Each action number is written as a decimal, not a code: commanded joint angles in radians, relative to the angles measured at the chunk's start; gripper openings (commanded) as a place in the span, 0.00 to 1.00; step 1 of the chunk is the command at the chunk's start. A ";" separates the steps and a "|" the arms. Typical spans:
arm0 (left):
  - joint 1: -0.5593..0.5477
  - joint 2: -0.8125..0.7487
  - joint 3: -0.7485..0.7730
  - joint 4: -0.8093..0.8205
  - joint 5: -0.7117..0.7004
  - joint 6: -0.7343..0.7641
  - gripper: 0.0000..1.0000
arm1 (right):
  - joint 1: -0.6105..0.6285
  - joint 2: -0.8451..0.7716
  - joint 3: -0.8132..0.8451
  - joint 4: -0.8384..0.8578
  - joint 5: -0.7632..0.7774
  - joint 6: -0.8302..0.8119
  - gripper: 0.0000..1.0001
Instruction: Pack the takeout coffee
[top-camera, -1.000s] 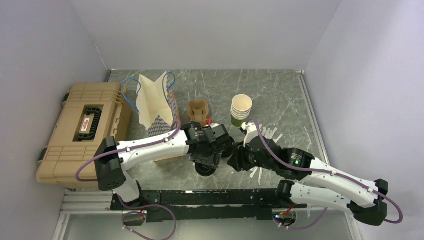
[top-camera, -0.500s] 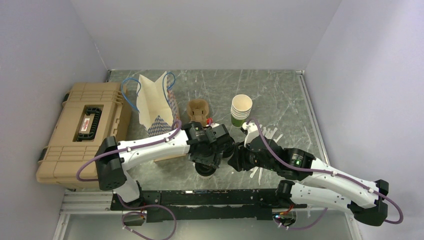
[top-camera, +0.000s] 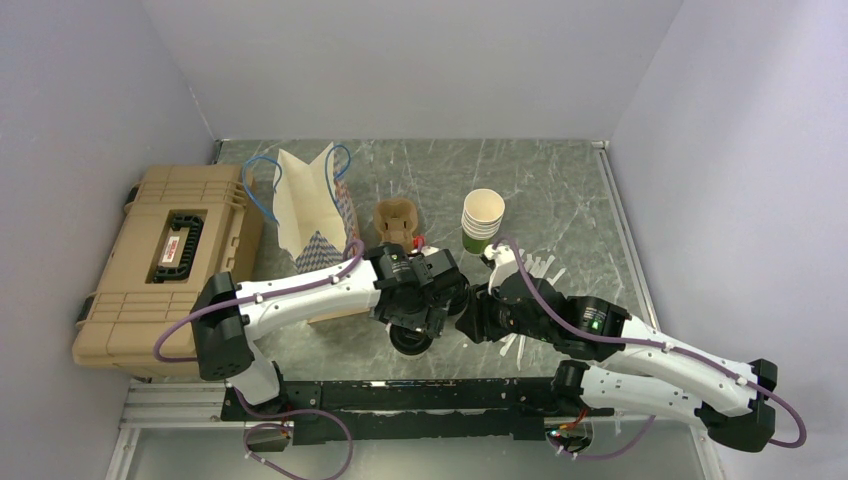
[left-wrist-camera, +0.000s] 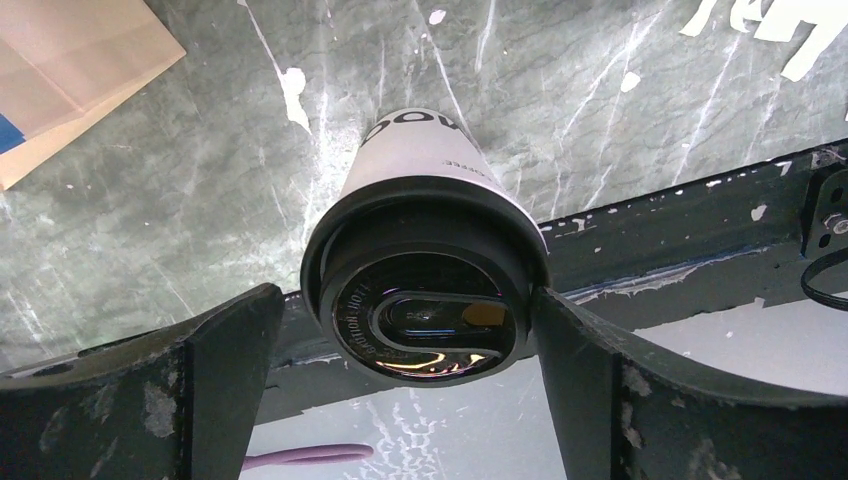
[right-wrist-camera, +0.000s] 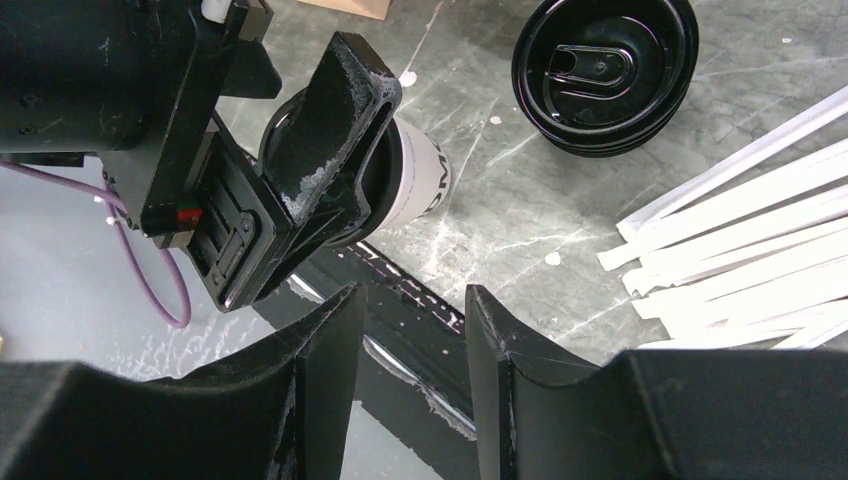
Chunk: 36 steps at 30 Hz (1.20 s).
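Observation:
The takeout coffee (left-wrist-camera: 425, 200), a pale paper cup with a round black lid, sits at the table's near edge, also seen in the top view (top-camera: 407, 340) and the right wrist view (right-wrist-camera: 420, 185). My left gripper (left-wrist-camera: 407, 305) is open and straddles the cup at lid height. Its right finger touches the lid rim and its left finger stands a small gap off. My right gripper (right-wrist-camera: 415, 300) is open and empty, just right of the cup over the table top; in the top view it is beside the left gripper (top-camera: 468, 326).
A paper bag (top-camera: 312, 205) with blue handles stands open at the back left, beside a tan case (top-camera: 165, 265). A brown cup carrier (top-camera: 396, 222) and a stack of lidless cups (top-camera: 482, 222) stand behind. A pile of black lids (right-wrist-camera: 603, 75) and white stirrers (right-wrist-camera: 750, 220) lie right of the cup.
Almost nothing differs. The left gripper and the cup have shifted only a hair; the right arm holds still.

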<state>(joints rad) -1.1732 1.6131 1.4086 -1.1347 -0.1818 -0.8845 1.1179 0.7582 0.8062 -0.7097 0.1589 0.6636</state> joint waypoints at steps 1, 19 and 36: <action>-0.008 -0.025 0.050 -0.017 -0.030 0.005 0.99 | 0.000 0.000 0.025 0.014 0.026 0.004 0.46; -0.013 -0.237 -0.042 -0.043 -0.084 -0.085 0.88 | 0.002 0.086 0.093 0.045 -0.019 -0.026 0.41; 0.021 -0.344 -0.271 0.050 -0.072 -0.111 0.73 | 0.060 0.409 0.286 0.004 0.020 -0.048 0.40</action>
<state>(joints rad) -1.1706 1.2915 1.1542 -1.1366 -0.2420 -0.9897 1.1736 1.1267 1.0313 -0.6979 0.1490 0.6281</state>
